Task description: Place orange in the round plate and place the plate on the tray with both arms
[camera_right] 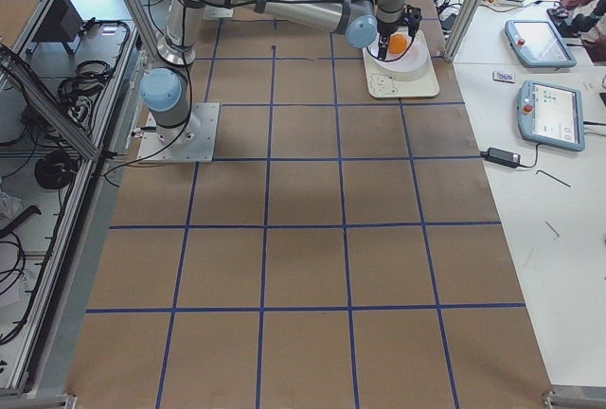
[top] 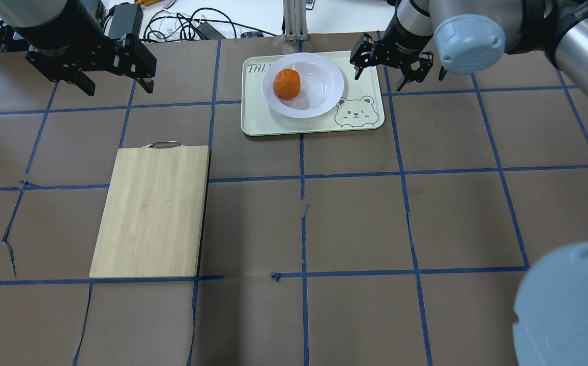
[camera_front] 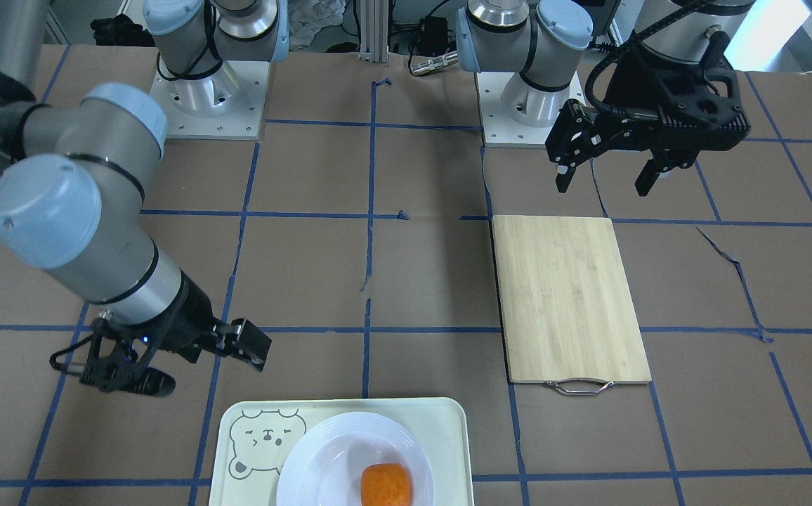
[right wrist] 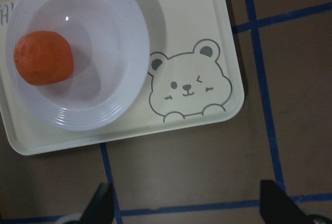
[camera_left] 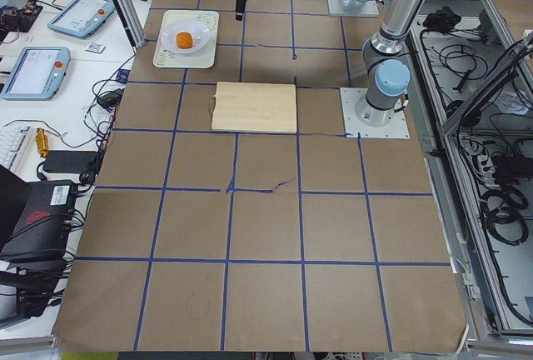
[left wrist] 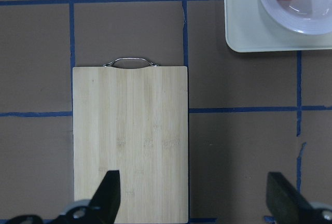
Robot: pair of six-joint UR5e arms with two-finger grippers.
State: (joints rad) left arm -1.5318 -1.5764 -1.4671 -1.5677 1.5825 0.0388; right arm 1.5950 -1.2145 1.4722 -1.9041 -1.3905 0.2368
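Note:
The orange (top: 287,84) lies in the round plate (top: 324,86), left of its centre. The plate rests on the cream tray (top: 263,122) with the bear drawing, at the table's far edge. My right gripper (top: 380,79) hangs open and empty just past the tray's right edge; its wrist view looks down on the orange (right wrist: 44,58), plate (right wrist: 124,42) and tray (right wrist: 197,27). My left gripper (top: 119,87) hovers open and empty well left of the tray, above the cutting board. In the front-facing view the left gripper (camera_front: 603,186) and right gripper (camera_front: 199,369) both stand apart from the tray (camera_front: 441,422).
A bamboo cutting board (top: 151,208) with a metal handle (top: 162,144) lies on the table's left half, under the left wrist camera. Cables and an aluminium post (top: 294,20) sit behind the tray. Blue tape lines cross the brown table cover.

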